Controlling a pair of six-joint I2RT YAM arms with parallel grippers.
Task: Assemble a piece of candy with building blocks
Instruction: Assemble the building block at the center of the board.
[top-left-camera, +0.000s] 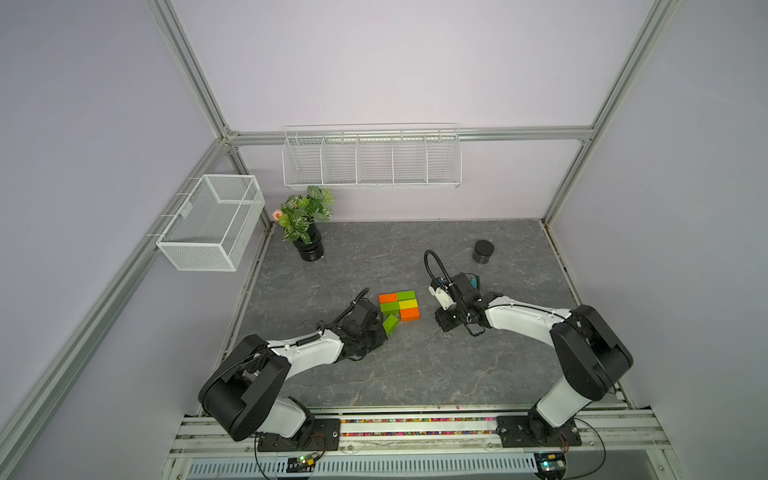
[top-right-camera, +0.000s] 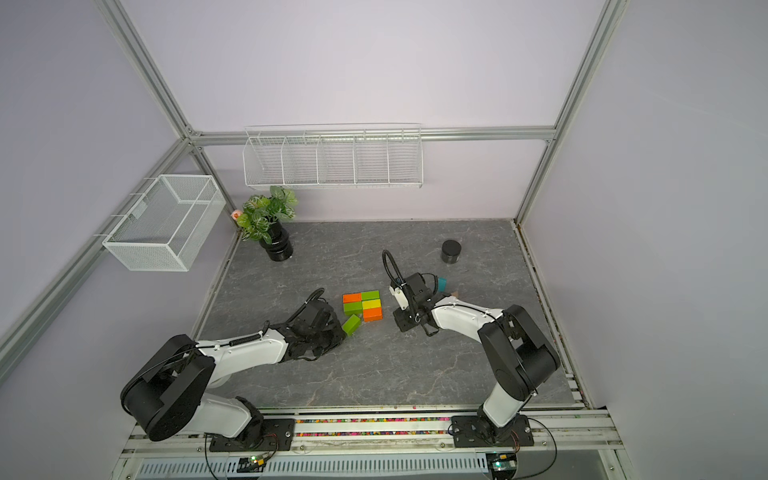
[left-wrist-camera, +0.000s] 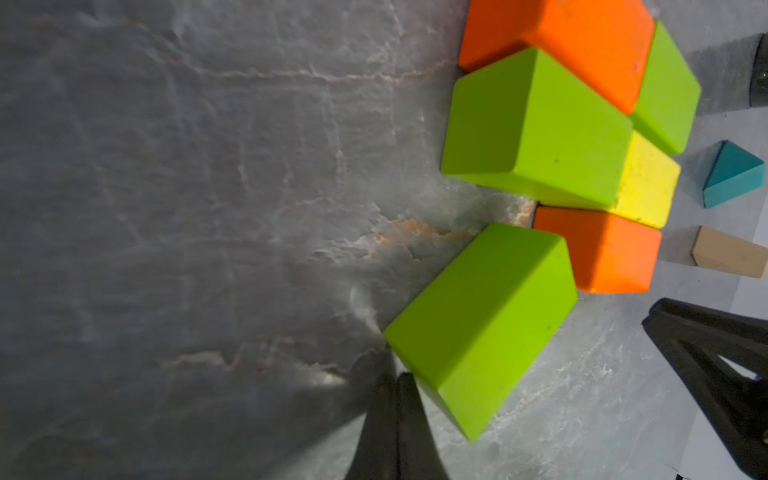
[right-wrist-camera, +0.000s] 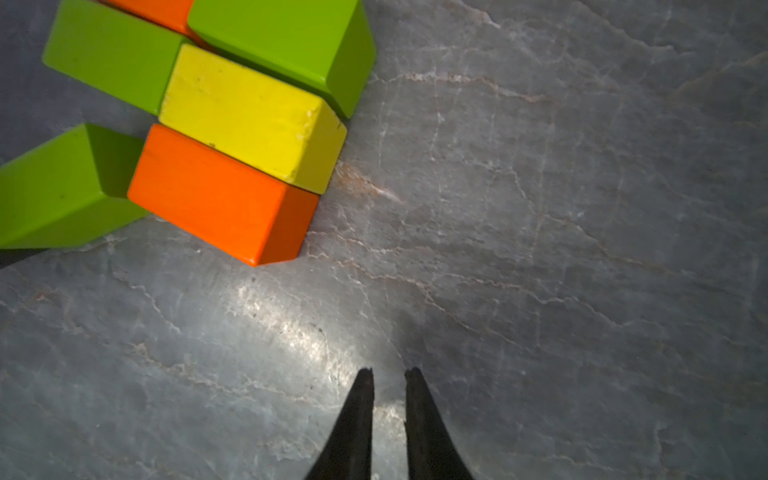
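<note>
Both empty: the left end effector, tips pressed together, sits at a corner of a skewed green brick; five joined bricks lie mid-table; the right end effector, barely parted, hangs over bare stone.

No text, label, brand, number or sign can be read in any view. The building blocks, seen close in both wrist views, show only plain painted faces. The small circuit boards in front of the desk, seen in both top views, are too small to show any print.
</note>
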